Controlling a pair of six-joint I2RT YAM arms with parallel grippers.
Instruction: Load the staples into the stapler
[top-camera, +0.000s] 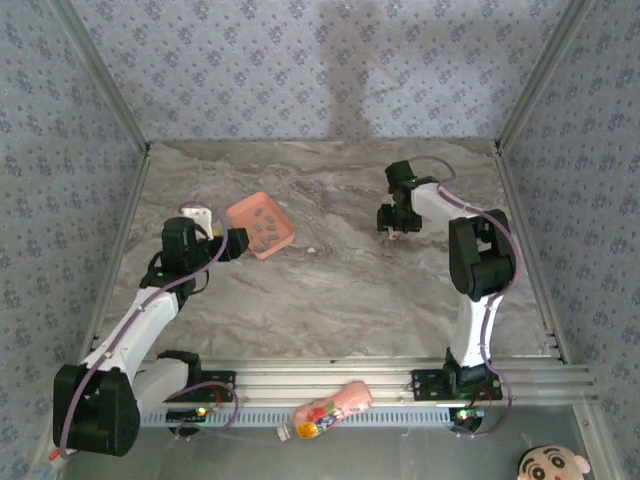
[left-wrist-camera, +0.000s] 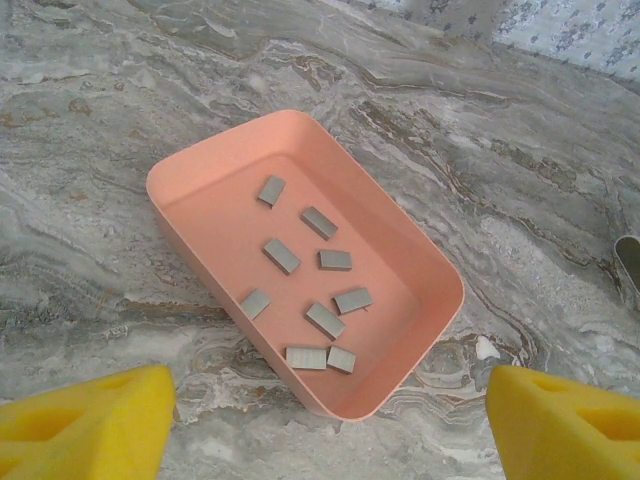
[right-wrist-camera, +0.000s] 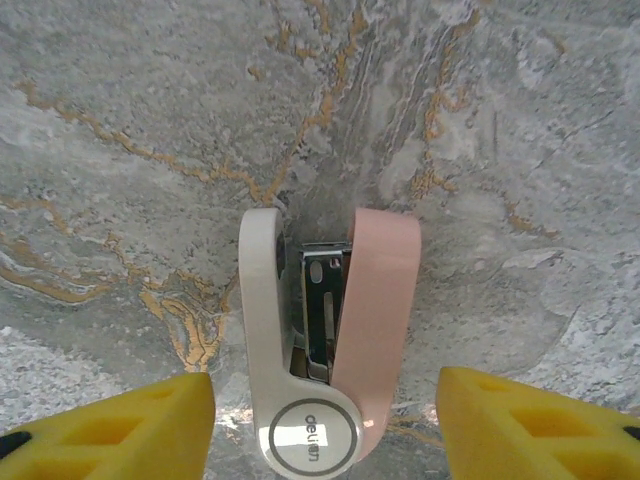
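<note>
Evidently nothing has been loaded yet: nine staples (left-wrist-camera: 283, 255) are seen lying loose and apart on the floor of the salmon-pink tray (left-wrist-camera: 215, 148), which rests on the marble table (left-wrist-camera: 100, 80). The left gripper (left-wrist-camera: 330, 430) is held just beside the tray's near corner, its yellow fingers spread wide with nothing between them. Well apart, across the table, the mini stapler (right-wrist-camera: 325, 340) is found lying on its side, its white and pink arms splayed from the hinge and silvery metal exposed between them. The right gripper (right-wrist-camera: 325, 425) is poised over it, fingers parted widely to either side of the hinge end, and no contact can be seen. The work is judged to be at its start: a strip is to be picked up, carried across and slid into the magazine, and the stapler closed. Whether the magazine already holds staples cannot be made out. Both pairs of fingertips are cut off by the frame edges, and in the top view the stapler is hard to make out beneath the right gripper.
</note>
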